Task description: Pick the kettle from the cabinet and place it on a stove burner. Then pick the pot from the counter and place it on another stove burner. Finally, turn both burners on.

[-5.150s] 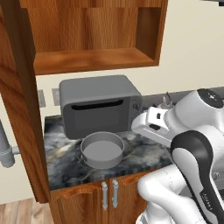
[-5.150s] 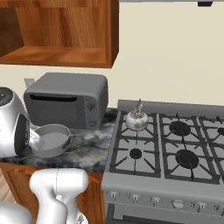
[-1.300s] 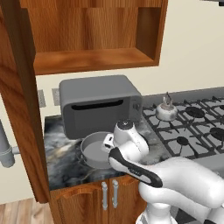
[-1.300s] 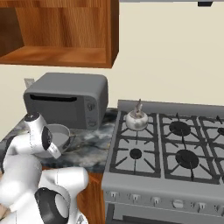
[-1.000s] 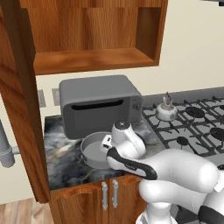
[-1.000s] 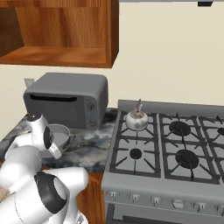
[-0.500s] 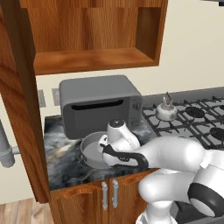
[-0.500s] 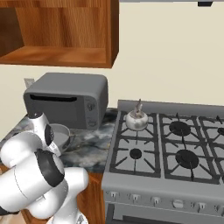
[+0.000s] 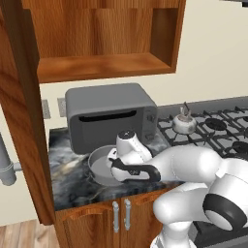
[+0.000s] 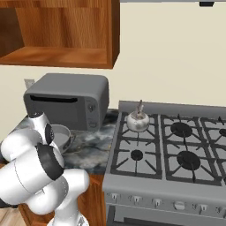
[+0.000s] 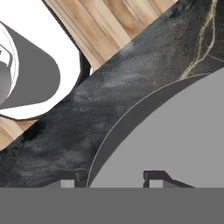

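Left base view: open wooden cabinet (image 9: pixel 104 43) overhead, grey microwave (image 9: pixel 110 116) beneath on the marbled counter (image 9: pixel 72 181), stove (image 10: pixel 170 154) to the right. Wide pot (image 9: pixel 104 164) upright in front of the microwave, mouth up; side handles discernible, so long axis roughly left-right. Kettle (image 9: pixel 184 123) upright on a rear burner. Gripper (image 11: pixel 109 179) straddling the pot's rim, one fingertip (image 11: pixel 155 178) inside, one outside; clamped or not, cannot tell.

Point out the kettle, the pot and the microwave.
kettle (image 10: pixel 138 121): right base view, on its rounded silvery body, on the rear left burner.
pot (image 9: pixel 100 163): left base view, on its grey inner floor.
microwave (image 9: pixel 107 97): left base view, on its flat top.
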Tool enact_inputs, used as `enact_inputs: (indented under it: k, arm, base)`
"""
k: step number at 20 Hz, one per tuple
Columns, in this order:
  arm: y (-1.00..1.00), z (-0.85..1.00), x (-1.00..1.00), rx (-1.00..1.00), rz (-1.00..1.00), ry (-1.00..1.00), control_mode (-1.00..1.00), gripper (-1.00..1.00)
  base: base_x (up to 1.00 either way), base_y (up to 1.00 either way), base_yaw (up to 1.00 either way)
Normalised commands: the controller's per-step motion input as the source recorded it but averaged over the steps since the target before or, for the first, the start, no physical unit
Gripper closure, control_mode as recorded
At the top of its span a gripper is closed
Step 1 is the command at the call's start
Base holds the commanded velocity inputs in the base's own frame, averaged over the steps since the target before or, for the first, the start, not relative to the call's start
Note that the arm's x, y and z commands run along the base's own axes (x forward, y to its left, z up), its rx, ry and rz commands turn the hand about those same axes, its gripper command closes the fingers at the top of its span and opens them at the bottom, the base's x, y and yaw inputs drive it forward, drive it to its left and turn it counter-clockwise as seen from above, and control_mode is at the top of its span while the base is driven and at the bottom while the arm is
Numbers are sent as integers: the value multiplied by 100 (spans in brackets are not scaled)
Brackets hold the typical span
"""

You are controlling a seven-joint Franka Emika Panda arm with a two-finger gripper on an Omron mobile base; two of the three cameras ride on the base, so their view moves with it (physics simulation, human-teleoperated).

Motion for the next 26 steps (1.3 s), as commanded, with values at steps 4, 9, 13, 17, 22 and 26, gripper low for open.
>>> enact_inputs:
  k: [4, 9, 13, 17, 22, 26]
  arm:
    - [0, -3, 0, 0, 0, 0, -100, 100]
    - [0, -2, 0, 0, 0, 0, -100, 100]
    - [0, 5, -6, 0, -3, 0, -100, 100]
    - [0, 19, -12, 0, -6, 0, -100, 100]
    - [-1, 23, -22, 0, -7, -1, -100, 100]
    - [-3, 23, -21, 0, -8, -1, -100, 100]
  base:
    - [0, 0, 0]
    - [0, 0, 0]
    - [0, 0, 0]
    - [0, 0, 0]
    - [0, 0, 0]
    - [0, 0, 0]
